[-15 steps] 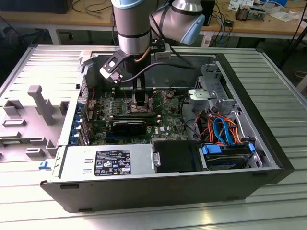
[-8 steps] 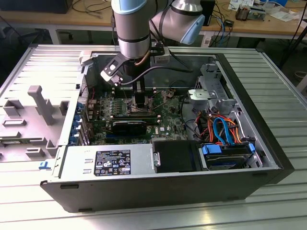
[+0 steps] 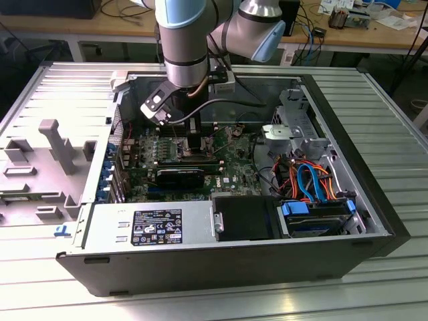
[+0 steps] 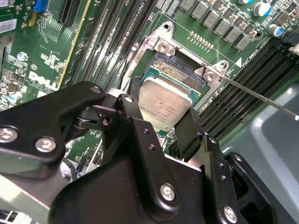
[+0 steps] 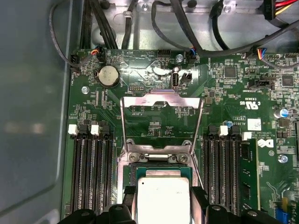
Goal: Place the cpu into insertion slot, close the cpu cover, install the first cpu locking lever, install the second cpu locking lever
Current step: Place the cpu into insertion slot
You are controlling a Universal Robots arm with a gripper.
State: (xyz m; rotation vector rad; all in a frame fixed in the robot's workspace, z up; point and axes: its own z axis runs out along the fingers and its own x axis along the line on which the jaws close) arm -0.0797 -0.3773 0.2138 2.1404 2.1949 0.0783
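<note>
Cpu (image 4: 164, 107) clamped edgewise in the gripper (image 4: 160, 114), over insertion slot (image 4: 180, 70).

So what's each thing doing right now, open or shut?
gripper: shut on the cpu.
cpu: held just above the insertion slot.
insertion slot: uncovered, pins showing.
cpu cover: swung open.
locking lever: unlatched, sticking out.

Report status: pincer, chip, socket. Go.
Pincer shut on the chip. Chip held at the socket, seating not clear. Cover stands open, off the socket.
</note>
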